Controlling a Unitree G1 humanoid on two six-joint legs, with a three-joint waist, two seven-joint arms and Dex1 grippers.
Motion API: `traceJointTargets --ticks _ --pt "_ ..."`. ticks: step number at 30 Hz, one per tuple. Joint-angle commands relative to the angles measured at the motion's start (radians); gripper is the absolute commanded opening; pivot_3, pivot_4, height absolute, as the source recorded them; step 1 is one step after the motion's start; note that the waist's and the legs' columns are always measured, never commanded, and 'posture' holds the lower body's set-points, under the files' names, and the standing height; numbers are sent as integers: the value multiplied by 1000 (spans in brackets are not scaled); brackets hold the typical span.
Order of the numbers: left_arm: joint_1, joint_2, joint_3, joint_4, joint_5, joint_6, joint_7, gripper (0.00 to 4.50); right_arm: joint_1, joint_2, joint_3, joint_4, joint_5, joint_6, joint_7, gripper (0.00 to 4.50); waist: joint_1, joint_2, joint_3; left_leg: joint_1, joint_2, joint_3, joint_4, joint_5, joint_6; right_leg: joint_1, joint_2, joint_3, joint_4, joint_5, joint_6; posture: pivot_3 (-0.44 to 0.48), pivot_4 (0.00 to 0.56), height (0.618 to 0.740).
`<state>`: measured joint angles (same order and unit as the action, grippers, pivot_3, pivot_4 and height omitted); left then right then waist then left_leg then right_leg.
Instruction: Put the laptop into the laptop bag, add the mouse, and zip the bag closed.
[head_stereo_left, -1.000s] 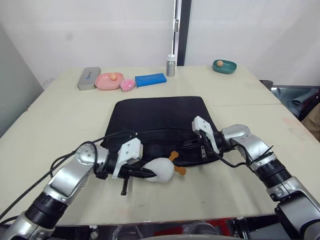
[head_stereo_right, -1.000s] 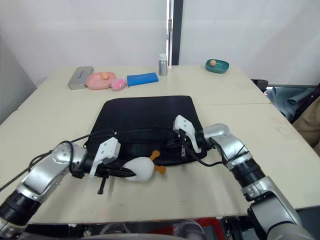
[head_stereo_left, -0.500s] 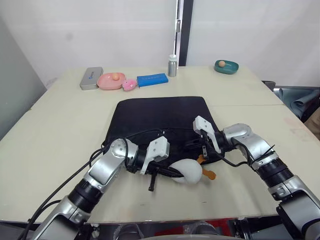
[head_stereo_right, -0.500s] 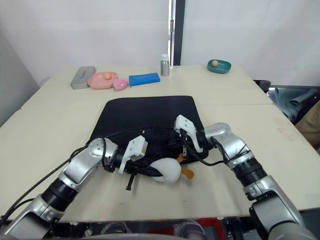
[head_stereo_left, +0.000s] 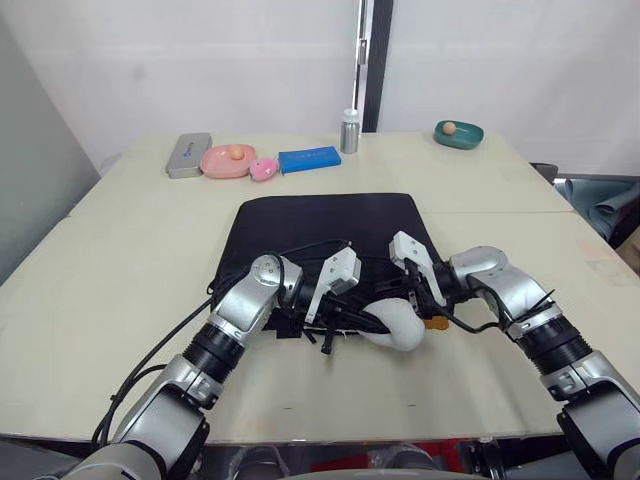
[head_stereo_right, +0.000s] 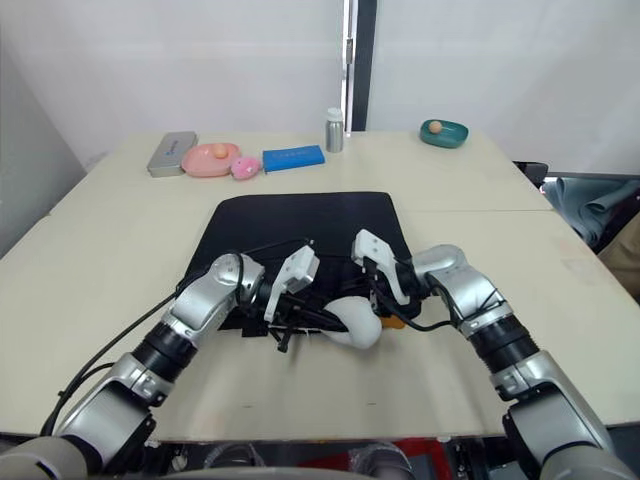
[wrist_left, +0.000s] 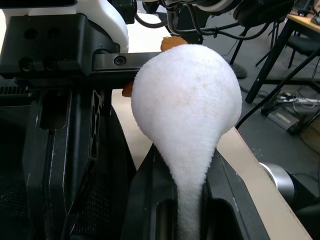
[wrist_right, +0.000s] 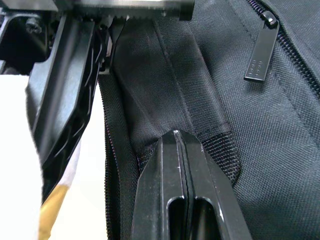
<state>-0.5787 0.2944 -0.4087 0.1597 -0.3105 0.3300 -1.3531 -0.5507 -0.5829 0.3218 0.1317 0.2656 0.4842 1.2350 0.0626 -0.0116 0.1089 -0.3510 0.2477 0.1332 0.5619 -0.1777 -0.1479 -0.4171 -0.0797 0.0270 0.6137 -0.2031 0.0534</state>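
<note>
The black laptop bag (head_stereo_left: 320, 230) lies flat in the middle of the table. At its front edge my left gripper (head_stereo_left: 368, 320) is shut on a white plush (head_stereo_left: 400, 326) with orange parts, pinching its narrow neck (wrist_left: 184, 200). Just right of the plush, my right gripper (head_stereo_left: 425, 296) is shut on a fold of the bag's fabric (wrist_right: 175, 142) beside the zipper track; a zipper pull (wrist_right: 260, 55) lies on the fabric nearby. The plush nearly touches my right gripper. The laptop and the mouse are out of view.
Along the far edge stand a grey tin case (head_stereo_left: 189, 155), a pink dish (head_stereo_left: 227, 160), a pink toy (head_stereo_left: 264, 168), a blue flat box (head_stereo_left: 310, 159), a silver bottle (head_stereo_left: 350, 132) and a green dish (head_stereo_left: 458, 132). Bare tabletop (head_stereo_left: 120, 260) lies on both sides of the bag.
My left gripper has carried the white plush to the right along the bag's front edge, up beside my right gripper. The right gripper has kept its hold on the bag.
</note>
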Motion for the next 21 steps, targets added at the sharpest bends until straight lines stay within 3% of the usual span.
traceJointTargets --ticks 1,14,21 --pt "-22 -60 12 -59 -62 29 3 234 34 -12 42 34 -50 38 -13 0 3 0 0 0 0 0 0 0 0 0 0 0 0 0 0 0 150 740" --pt "-23 -81 3 -58 -52 64 2 234 36 -8 39 29 -51 43 -12 0 5 0 0 0 -1 0 0 0 0 0 -1 0 -1 0 0 0 150 740" --pt "2 43 45 -91 -28 62 14 2677 48 -12 34 17 -48 48 -18 0 2 1 1 0 0 0 -1 0 0 0 0 0 -1 0 0 0 150 740"
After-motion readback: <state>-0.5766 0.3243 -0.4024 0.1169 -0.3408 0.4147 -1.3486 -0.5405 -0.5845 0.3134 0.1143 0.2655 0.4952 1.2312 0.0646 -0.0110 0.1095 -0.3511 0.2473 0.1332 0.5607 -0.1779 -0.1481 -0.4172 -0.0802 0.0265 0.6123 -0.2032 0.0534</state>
